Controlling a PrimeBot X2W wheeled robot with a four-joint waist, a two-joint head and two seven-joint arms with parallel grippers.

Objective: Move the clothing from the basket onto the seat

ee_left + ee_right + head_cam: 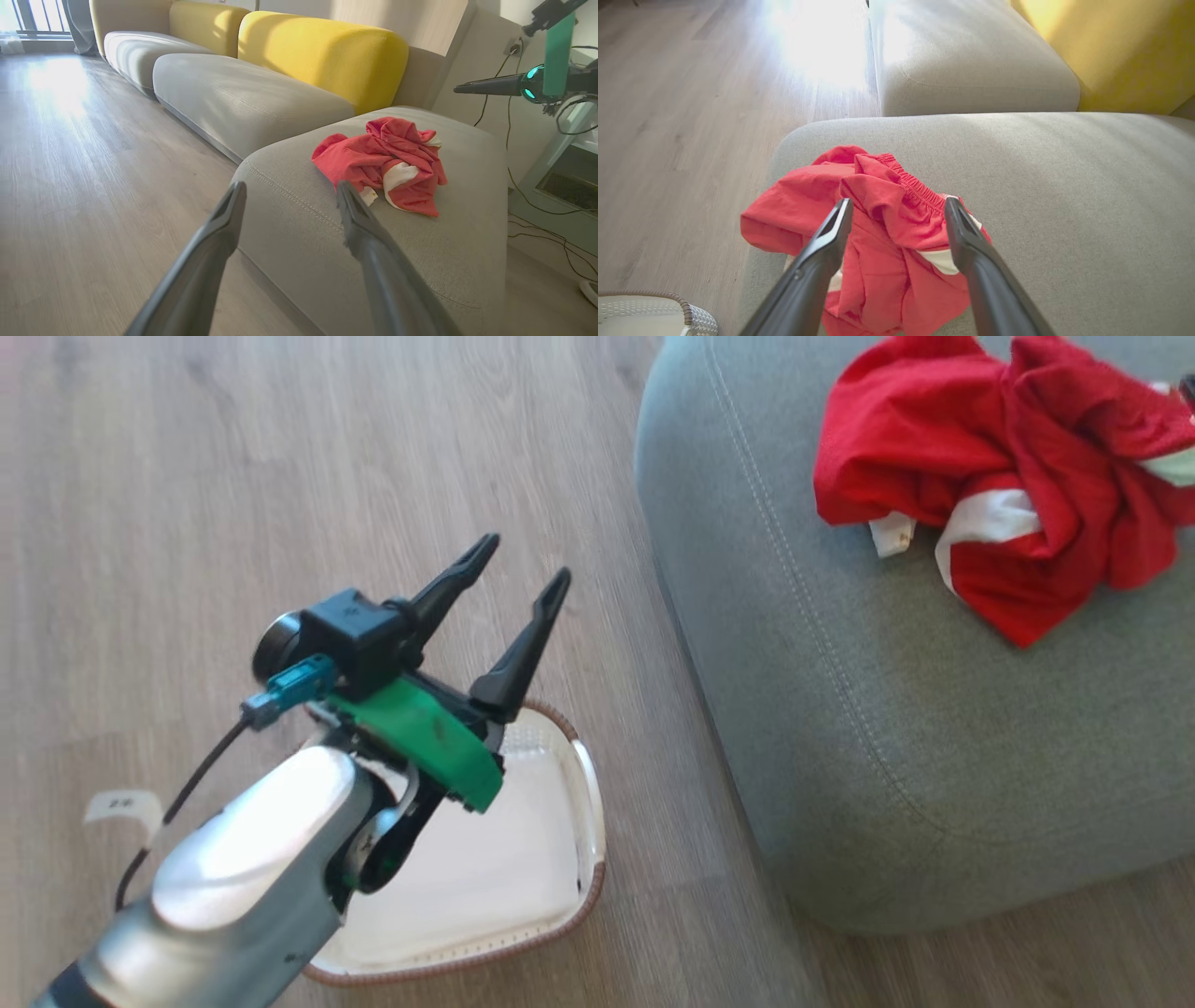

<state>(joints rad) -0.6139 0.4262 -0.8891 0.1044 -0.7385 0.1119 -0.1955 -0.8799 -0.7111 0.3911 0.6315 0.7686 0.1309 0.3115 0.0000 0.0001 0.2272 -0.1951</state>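
From the head view, the left gripper (pixel 525 560) hangs over the basket (pixel 590 803) with its two dark fingers spread wide and nothing between them. The basket stands on the wood floor (pixel 280 476), just beside the rounded corner of the seat (pixel 887 728). What the arm leaves uncovered of the basket's inside is plain white. The clothing (pixel 1008 476) lies in a crumpled red heap on top of the seat, back from its stitched edge. Open floor runs to the left and ahead.

In the left wrist view, those same fingers point past the seat's front corner toward the heap. A long strip of open floor runs beside a second grey cushion (pixel 243 93) with yellow backrests (pixel 322 56) behind it. Cables (pixel 537 210) trail on the far side of the seat.

In the right wrist view, the right gripper (pixel 899 205) is above the heap, fingers fully apart and clamping nothing. I cannot tell whether the tips brush the fabric. The basket's woven rim shows at the lower left corner, down on the floor.
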